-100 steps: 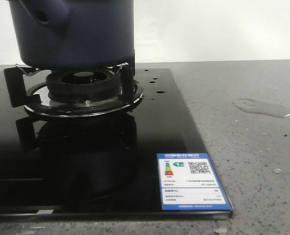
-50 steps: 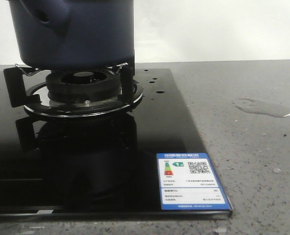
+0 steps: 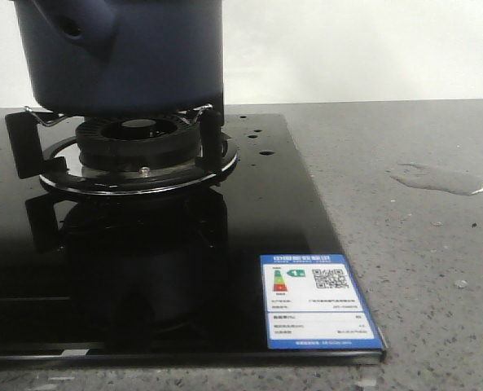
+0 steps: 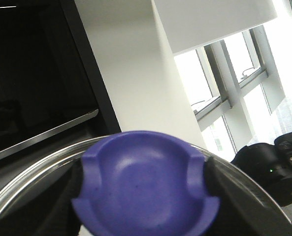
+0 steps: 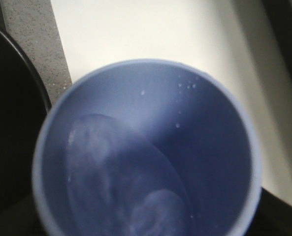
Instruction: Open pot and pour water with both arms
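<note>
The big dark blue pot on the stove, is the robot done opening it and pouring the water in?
Partly. The lid looks off: the left wrist view shows its purple round knob and glass rim filling the frame, up by a wall and windows. The right wrist view looks into a light blue cup, tilted, with water still inside. The dark navy pot sits on the burner. Pouring remains.

A large dark navy matte pot (image 3: 123,53) sits upright at far left in front of me, its short hollow side stub (image 3: 78,24) angled toward the near left. Clear water (image 3: 438,178) lies in a thin glossy puddle well to its right, with droplets (image 3: 257,138) nearer it.
</note>
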You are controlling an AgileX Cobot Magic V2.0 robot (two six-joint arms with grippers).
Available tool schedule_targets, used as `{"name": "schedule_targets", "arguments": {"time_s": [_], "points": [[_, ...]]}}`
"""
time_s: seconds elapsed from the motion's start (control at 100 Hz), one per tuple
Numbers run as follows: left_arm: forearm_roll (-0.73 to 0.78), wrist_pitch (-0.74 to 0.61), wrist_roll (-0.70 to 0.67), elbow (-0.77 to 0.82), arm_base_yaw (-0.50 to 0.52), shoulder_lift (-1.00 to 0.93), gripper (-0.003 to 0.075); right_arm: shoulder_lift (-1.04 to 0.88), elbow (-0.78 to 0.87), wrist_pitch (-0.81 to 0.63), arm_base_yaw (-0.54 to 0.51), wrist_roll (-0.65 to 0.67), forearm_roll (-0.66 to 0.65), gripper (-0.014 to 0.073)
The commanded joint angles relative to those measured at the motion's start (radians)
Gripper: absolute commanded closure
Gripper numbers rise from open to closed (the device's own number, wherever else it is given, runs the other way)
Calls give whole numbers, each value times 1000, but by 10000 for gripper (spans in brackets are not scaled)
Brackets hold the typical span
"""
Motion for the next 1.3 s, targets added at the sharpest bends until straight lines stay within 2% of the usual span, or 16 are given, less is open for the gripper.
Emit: {"name": "schedule_targets", "arguments": {"time_s": [0.0, 0.34, 0.72, 1.29], "points": [[-77, -41, -8, -33, 2, -10, 406, -46, -39, -117, 10, -8, -88, 347], [-72, -41, -8, -33, -4, -10, 406, -39, -39, -132, 10, -8, -225, 347], [-72, -39, -10, -33, -4, -10, 406, -10, -39, -228, 10, -8, -373, 347], [-72, -34, -10, -33, -10, -10, 406, -3, -39, -195, 10, -8, -379, 347]]}}
